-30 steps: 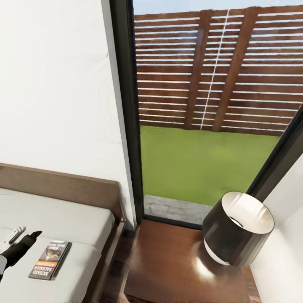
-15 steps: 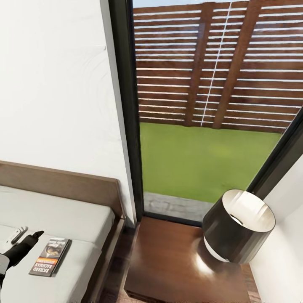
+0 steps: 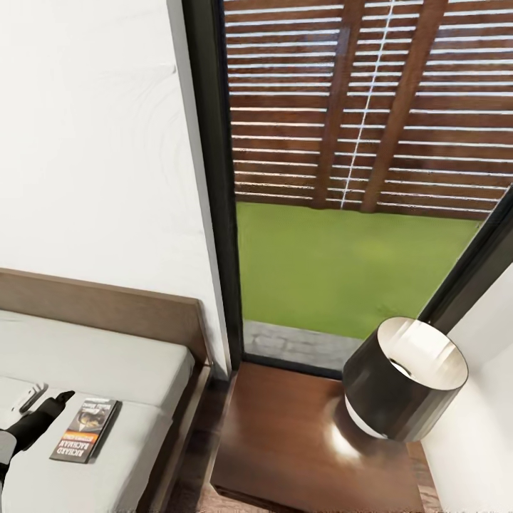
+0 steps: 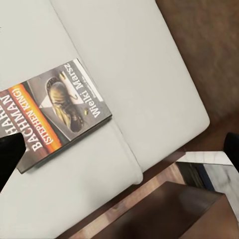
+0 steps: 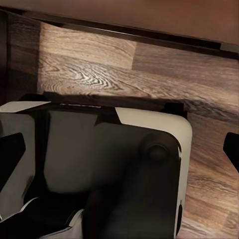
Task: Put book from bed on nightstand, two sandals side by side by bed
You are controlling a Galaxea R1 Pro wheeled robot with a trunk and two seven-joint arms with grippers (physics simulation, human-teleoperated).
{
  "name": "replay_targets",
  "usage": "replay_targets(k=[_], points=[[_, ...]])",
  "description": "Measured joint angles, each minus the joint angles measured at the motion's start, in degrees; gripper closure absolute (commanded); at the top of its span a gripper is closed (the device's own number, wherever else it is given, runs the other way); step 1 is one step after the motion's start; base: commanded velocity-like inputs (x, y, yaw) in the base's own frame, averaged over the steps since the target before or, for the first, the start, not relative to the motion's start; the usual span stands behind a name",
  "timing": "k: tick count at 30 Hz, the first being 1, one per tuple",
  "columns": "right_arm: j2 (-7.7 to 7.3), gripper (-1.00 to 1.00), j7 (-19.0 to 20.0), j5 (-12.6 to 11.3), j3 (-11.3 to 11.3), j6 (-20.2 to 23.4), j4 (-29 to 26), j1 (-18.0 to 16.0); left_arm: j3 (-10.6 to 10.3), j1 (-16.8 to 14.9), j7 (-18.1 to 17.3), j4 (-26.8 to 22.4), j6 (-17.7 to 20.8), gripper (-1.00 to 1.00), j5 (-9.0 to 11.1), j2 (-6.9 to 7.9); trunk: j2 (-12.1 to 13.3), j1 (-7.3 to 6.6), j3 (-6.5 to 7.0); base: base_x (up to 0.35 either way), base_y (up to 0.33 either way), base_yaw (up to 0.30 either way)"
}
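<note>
The book [image 3: 85,429] lies flat on the bed's pale grey mattress [image 3: 107,363], near the mattress edge that faces the nightstand [image 3: 299,442]. In the left wrist view the book [image 4: 55,114] shows its dark cover, orange strip and white lettering. My left gripper [image 3: 44,413] hovers just left of the book, apart from it. Its dark fingertips [image 4: 10,154] stand wide at both sides of the wrist view, open and empty. My right gripper [image 5: 119,149] is open over the wood floor [image 5: 99,69]. The sandals are out of view.
A black lamp [image 3: 402,381] stands on the right half of the nightstand; its left half is bare. Behind are the brown headboard [image 3: 107,306], a white wall and a tall dark-framed window [image 3: 214,178]. A narrow floor gap separates bed and nightstand. A small white part of my left gripper shows over the mattress.
The whole head view has shifted a little, so the camera moved: the sky above the fence has left the picture. The left gripper stays beside the book.
</note>
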Motion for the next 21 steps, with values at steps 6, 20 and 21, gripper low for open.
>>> replay_targets(k=[6,20,21], points=[[0.00,-1.00,0.0,0.0,0.0,0.0,0.0,0.0,0.0,0.0,0.0,0.0,0.0,-1.00,0.0,0.02,0.0,0.00,-0.54,0.000,0.000,0.000],[0.00,-1.00,-0.1,0.0,0.0,-0.1,0.0,0.0,0.0,0.0,0.0,0.0,0.0,-1.00,0.0,0.00,0.0,0.00,-1.79,0.000,0.000,0.000],[0.00,-1.00,-0.1,0.0,0.0,-0.1,0.0,0.0,0.0,0.0,0.0,0.0,0.0,-1.00,0.0,0.00,0.0,0.00,-1.88,0.000,0.000,0.000]])
